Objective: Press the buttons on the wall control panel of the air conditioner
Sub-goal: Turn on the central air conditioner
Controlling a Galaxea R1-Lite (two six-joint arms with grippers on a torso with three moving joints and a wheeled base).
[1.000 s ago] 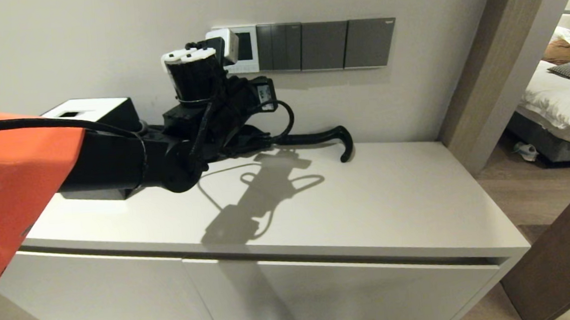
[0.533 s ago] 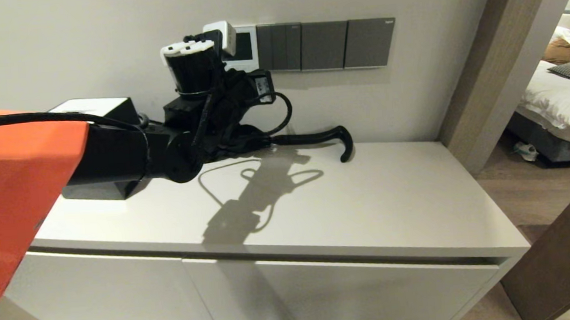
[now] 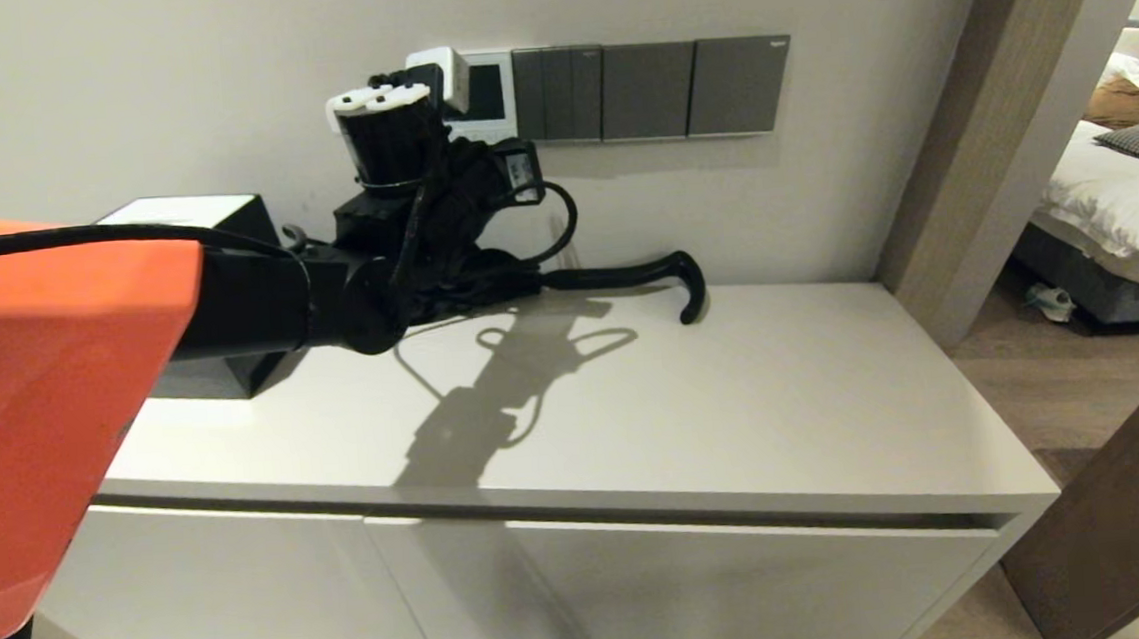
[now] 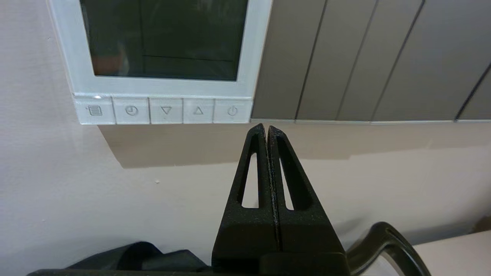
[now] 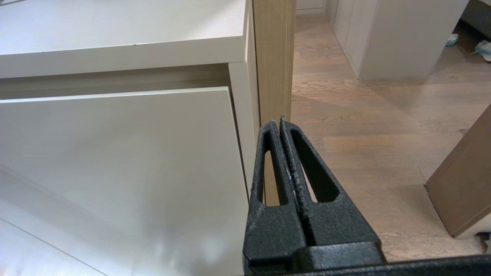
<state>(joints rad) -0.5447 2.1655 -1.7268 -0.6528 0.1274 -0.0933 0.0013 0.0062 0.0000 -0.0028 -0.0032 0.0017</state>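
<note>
The air conditioner's wall control panel (image 4: 253,50) is a white-framed thermostat with a dark screen; it also shows in the head view (image 3: 493,89). The buttons (image 4: 165,110) run in a row along its bottom edge. My left gripper (image 4: 267,128) is shut and empty. Its tips point at the wall just below the row, a little right of the power button (image 4: 232,111), which is the rightmost one. I cannot tell whether they touch the wall. In the head view my left wrist (image 3: 397,141) hides the fingers. My right gripper (image 5: 279,122) is shut and hangs low beside the cabinet's right side.
Dark grey switch plates (image 3: 654,90) adjoin the panel on its right. A black hooked tool (image 3: 672,277) and a black-and-white box (image 3: 192,221) lie on the white cabinet top (image 3: 735,398). A wooden post (image 5: 272,57) and a doorway stand at the right.
My left arm has risen a little and reached further toward the wall, bringing the gripper up near the panel's bottom edge. The gripper stays shut.
</note>
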